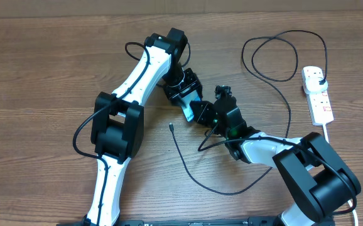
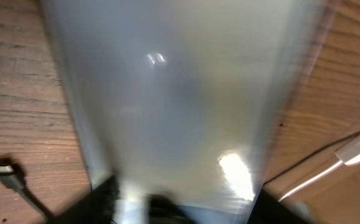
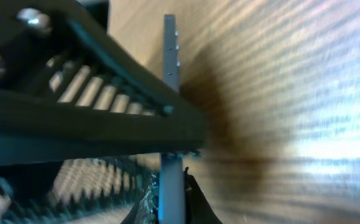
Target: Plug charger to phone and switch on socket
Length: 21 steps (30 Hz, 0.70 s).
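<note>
The phone (image 1: 187,113) is held up off the table by my right gripper, and only a sliver of its cyan screen shows from overhead. My left gripper (image 1: 183,94) is open around its far end. In the left wrist view the phone (image 2: 180,99) fills the frame as a blurred pale slab. My right gripper (image 1: 201,113) is shut on its near end, and the right wrist view shows the phone edge-on (image 3: 170,180) between the jaws. The charger's connector tip (image 1: 171,127) lies free on the table just below the phone and also shows in the left wrist view (image 2: 5,172). Its black cable (image 1: 232,191) loops round to the black plug (image 1: 319,78) in the socket (image 1: 318,100).
The socket's white cord (image 1: 330,135) runs down past the right arm's base. The cable makes a large loop (image 1: 282,56) at the back right. The left arm (image 1: 128,94) stretches across the table's left half. The left gripper's black finger (image 3: 93,118) crosses the right wrist view.
</note>
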Available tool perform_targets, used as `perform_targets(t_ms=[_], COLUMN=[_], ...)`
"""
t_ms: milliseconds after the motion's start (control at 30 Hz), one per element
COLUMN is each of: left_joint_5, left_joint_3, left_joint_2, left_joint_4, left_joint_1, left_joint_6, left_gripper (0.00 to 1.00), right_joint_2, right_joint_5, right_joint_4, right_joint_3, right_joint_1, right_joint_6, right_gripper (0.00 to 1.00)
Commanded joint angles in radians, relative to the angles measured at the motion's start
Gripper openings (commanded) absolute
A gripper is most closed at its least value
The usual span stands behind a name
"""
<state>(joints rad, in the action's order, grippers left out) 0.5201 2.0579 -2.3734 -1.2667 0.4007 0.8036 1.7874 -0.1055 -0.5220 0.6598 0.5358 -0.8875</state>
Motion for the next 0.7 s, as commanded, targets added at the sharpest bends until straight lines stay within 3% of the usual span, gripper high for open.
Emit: perform_targets(t_ms=[0,67,167,333,533,667], left_joint_5=[0.001,-0.077,-0.295,-0.337,-0.154,-0.008], left_joint_3=[0.026,0.026,0.008,-0.22,-0.762,-1.093], left_joint_2=[0.111,0.198,0.371,0.586,0.863,0.963], left_joint_4=[-0.005,-0.001,-0.031,0.138,0.678,1.127], left_joint_1=[-0.022,-0.036,-0.052,-0.055,-0.066,-0.109], left_joint_6=[-0.059,-0.119,-0.171,-0.212,-0.186,-0.002], left_gripper=[0.67,1.0,1.0,1.0,1.0,1.0], right_joint_2=[-0.099,-0.142,-0.214,-0.309,-0.387,-0.385], right_joint_5=[-0.009,-0.044,-0.137,-0.282,-0.419,-0.492], right_joint_4=[-0.021,0.01,0.086,0.114,0.121,0.119], right_joint_3=[0.017,0.017,0.016,0.016,0.016,0.016], right_joint_1=[-0.035,-0.066,-0.14,-0.216,-0.249,-0.25], right_joint_6=[0.005,0.005,0.005,0.003,-0.084,-0.174], right_gripper=[0.03,0.04,0.04,0.04,0.04,0.04])
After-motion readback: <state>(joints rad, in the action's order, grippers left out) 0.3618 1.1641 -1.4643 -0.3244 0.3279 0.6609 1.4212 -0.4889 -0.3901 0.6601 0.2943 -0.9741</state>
